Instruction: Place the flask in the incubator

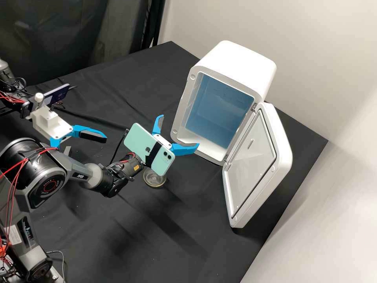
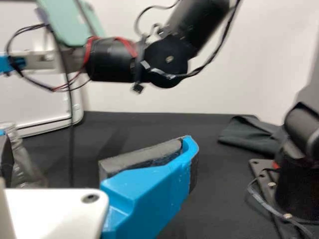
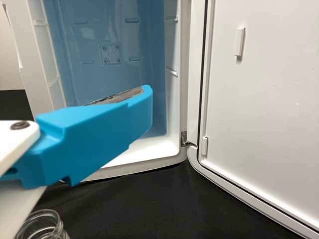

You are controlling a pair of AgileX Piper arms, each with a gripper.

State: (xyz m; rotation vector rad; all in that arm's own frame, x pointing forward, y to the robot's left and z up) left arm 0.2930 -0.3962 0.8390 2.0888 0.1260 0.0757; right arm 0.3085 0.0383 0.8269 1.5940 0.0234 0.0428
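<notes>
My right gripper (image 1: 172, 135) hangs just in front of the incubator (image 1: 235, 63), fingers spread wide and holding nothing. One blue finger (image 3: 99, 129) points at the open mouth. The door (image 1: 255, 165) is swung fully open on its hinge at the incubator's right side. Inside I see blue walls, a back panel and a pale floor.

The flask (image 1: 154, 180) stands upright on the bench (image 1: 157, 236), below my right arm's wrist and near the front of the incubator but apart from it. A mint phone (image 1: 149, 149) on that wrist hides its top in the high view. From the right wrist I see its clear ribbed neck (image 3: 42, 226). I cannot tell whether it holds anything.

My left gripper (image 1: 80, 139) sits well back from the flask, fingers apart and gripping nothing. From the left wrist, one padded finger (image 2: 149, 174) is in front and the clear flask (image 2: 22, 159) stands farther off.
</notes>
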